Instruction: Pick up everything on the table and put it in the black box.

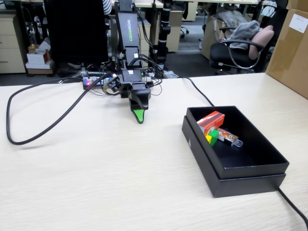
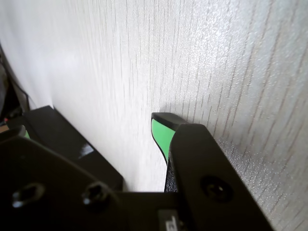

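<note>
A thick black cable point(image 1: 33, 126) is looping across the tabletop; brown cartons point(image 1: 290, 45) are standing at right; an office chair point(image 1: 236, 50) is sitting behind.

I'm working in an office. Behind my wide light beige wood-grain tabletop point(image 1: 96, 183) I see a black swivel chair with armrests point(image 1: 236, 55) draped with grey clothing, a beige drawer cabinet point(image 1: 12, 43) at the left edge, rows of pale desks across a dark carpeted floor point(image 1: 190, 67), and tall brown cardboard cartons point(image 1: 291, 48) at the right.
</note>
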`<move>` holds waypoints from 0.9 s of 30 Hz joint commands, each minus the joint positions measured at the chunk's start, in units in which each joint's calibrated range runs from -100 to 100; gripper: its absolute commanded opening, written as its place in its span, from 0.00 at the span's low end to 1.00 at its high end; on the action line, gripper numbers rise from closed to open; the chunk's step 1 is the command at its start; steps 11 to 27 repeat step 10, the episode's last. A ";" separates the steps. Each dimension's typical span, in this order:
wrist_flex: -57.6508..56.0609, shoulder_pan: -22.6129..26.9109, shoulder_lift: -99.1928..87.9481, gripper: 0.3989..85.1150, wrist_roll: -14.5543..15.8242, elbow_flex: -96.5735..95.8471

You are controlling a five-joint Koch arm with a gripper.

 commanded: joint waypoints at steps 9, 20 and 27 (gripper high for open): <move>-0.60 0.00 0.02 0.57 0.24 -0.63; -0.60 0.00 0.02 0.57 0.24 -0.63; -0.60 0.00 0.02 0.57 0.24 -0.63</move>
